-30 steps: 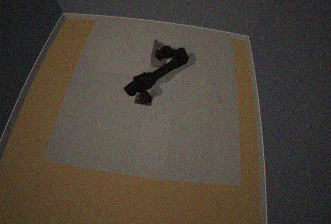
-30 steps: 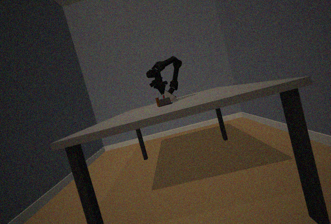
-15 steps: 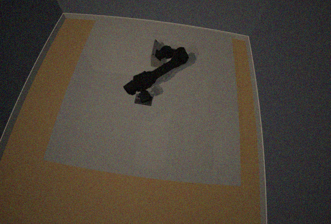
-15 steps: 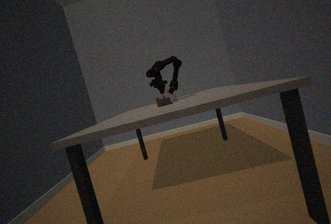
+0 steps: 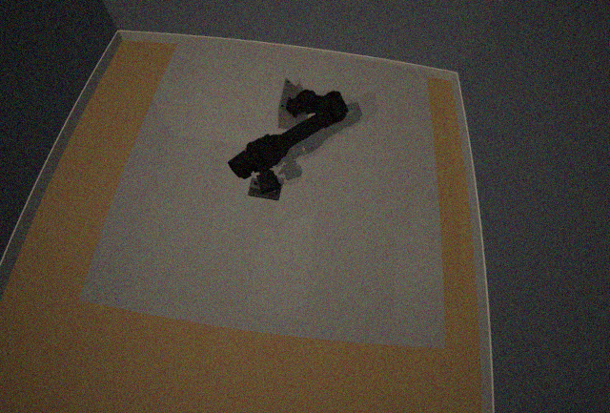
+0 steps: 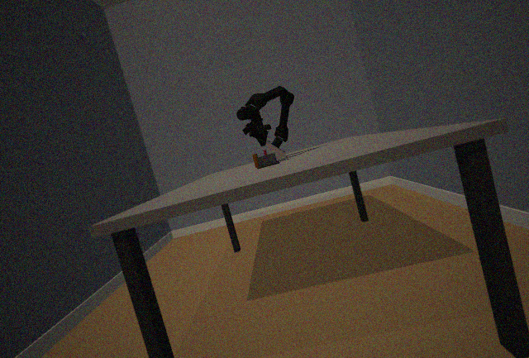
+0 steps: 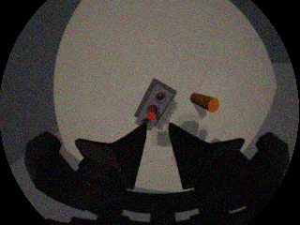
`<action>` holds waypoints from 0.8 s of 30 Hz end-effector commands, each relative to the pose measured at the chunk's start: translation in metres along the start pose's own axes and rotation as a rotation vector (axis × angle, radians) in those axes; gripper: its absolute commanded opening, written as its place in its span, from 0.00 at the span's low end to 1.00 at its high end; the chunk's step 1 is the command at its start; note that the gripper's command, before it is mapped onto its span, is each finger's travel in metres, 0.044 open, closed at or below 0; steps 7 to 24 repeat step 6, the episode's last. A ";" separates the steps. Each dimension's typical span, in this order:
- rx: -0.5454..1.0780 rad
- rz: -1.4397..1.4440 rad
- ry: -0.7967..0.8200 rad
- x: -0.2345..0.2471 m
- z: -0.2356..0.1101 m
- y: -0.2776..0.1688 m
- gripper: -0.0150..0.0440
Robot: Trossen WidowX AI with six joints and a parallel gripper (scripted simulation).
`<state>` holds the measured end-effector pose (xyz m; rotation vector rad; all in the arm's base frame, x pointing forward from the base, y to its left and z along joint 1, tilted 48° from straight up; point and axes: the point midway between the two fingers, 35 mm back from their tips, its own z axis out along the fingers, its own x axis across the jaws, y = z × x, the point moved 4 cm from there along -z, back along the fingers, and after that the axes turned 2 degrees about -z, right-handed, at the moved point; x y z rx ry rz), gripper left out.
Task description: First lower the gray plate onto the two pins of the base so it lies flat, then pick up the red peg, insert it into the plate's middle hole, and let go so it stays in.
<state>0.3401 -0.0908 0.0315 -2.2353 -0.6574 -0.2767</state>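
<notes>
The gray plate (image 7: 155, 91) lies over the base, apparently flat; its block also shows in the exterior view (image 6: 268, 159). One round hole with a dark pin end shows in its upper part in the wrist view. The red peg (image 7: 152, 115) (image 6: 264, 152) stands upright in the plate's lower part in the wrist view, its lower end in the plate and its top sticking out above it. How deep it sits is hard to tell. My gripper (image 7: 157, 126) is partly open and empty, its fingertips just above the peg, with a gap between them. In the top view the arm hides the peg.
An orange cylinder (image 7: 204, 101) (image 6: 255, 160) stands on the table beside the plate, to its right in the wrist view. The arm's own base stands farther back on the tabletop (image 5: 344, 251). The pictures are dark and grainy.
</notes>
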 end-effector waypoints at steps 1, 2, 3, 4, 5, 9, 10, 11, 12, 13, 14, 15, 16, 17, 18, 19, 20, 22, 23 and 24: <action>-0.005 -0.006 -0.002 0.000 -0.004 0.000 0.51; -0.005 -0.006 -0.002 0.000 -0.004 0.000 0.51; -0.005 -0.006 -0.002 0.000 -0.005 -0.001 0.51; -0.005 -0.006 -0.002 0.000 -0.005 -0.001 0.51; -0.005 -0.006 -0.002 0.000 -0.006 -0.001 0.51; -0.005 -0.006 -0.002 0.000 -0.007 -0.001 0.51; -0.005 -0.006 -0.002 0.000 -0.007 -0.001 0.51; -0.005 -0.006 -0.002 0.000 -0.007 -0.001 0.51; -0.005 -0.006 -0.002 0.000 -0.007 -0.001 0.51; -0.005 -0.006 -0.002 0.000 -0.007 -0.001 0.51; -0.005 -0.006 -0.002 0.000 -0.007 -0.001 0.51; -0.005 -0.006 -0.002 0.000 -0.007 -0.001 0.51; -0.005 -0.006 -0.002 0.000 -0.007 -0.001 0.51; -0.005 -0.006 -0.002 0.000 -0.007 -0.001 0.51; -0.005 -0.006 -0.002 0.000 -0.007 -0.001 0.51; -0.005 -0.006 -0.002 0.000 -0.007 -0.001 0.51; -0.005 -0.006 -0.002 0.000 -0.007 -0.001 0.51; -0.005 -0.006 -0.002 0.000 -0.007 -0.001 0.51; -0.005 -0.006 -0.002 0.000 -0.007 -0.001 0.51; -0.005 -0.006 -0.002 0.000 -0.007 -0.001 0.51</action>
